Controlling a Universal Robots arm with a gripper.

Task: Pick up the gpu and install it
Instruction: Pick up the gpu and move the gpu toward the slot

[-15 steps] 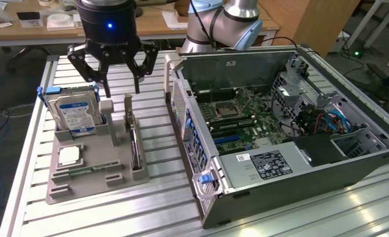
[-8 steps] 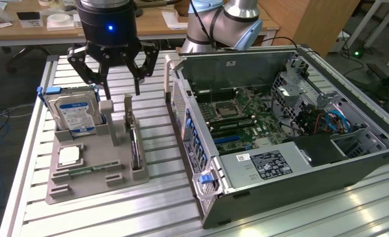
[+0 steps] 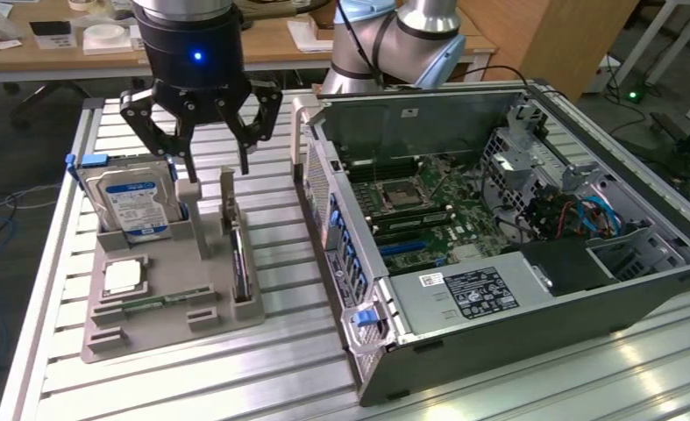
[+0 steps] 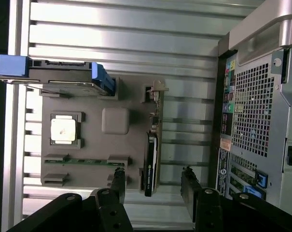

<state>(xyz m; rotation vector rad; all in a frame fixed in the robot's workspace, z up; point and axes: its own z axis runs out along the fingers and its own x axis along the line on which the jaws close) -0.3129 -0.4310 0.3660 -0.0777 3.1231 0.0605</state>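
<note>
- Gpu (image 3: 240,263) stands on edge in a slot of the grey holder tray (image 3: 158,329) on the slatted surface (image 3: 298,368), beside the open computer case (image 3: 497,228).
- Gripper (image 3: 216,167) hovers above the tray's far end, jaws spread wide, holding nothing.

A slatted aluminium table (image 3: 286,368) is seen, on which two things are set: a grey holder tray (image 3: 181,272) towards the exterior view's left, and an opened computer case (image 3: 532,338) just beside it, on the exterior view's right.
</note>
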